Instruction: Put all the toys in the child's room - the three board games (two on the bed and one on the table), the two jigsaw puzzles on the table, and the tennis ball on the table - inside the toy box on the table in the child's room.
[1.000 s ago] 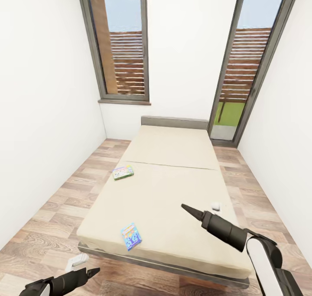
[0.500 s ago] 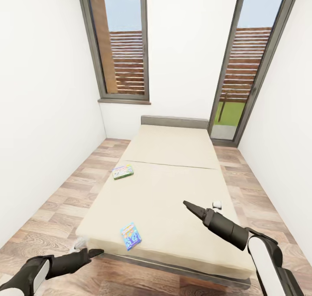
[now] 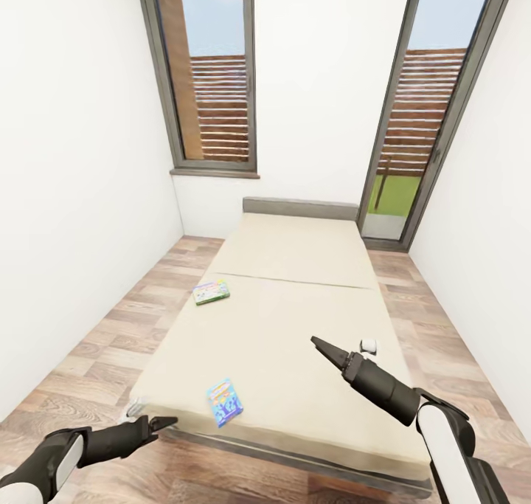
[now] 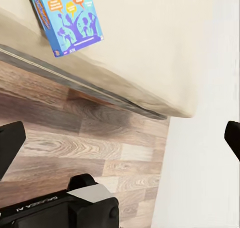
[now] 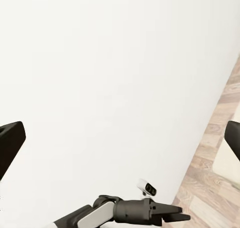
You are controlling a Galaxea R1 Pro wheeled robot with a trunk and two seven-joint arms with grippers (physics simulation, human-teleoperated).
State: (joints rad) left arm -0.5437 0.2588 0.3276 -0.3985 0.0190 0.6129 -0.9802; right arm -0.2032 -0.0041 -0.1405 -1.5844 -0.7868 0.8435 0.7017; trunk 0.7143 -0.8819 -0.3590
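home bedroom, bare bed (image 3: 295, 319), plank floor (image 3: 96, 356), tall windows (image 3: 214, 76)

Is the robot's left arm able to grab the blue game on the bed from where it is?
Probably yes. The blue game lies flat near the foot edge of the bed, and the left gripper hangs just off that edge, jaws open, with nothing between them. It may need a short reach forward.

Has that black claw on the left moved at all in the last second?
Yes. The left claw has risen and swung forward toward the bed's near corner; before, it hung lower, well short of the bed frame. It is now near the blue game box.
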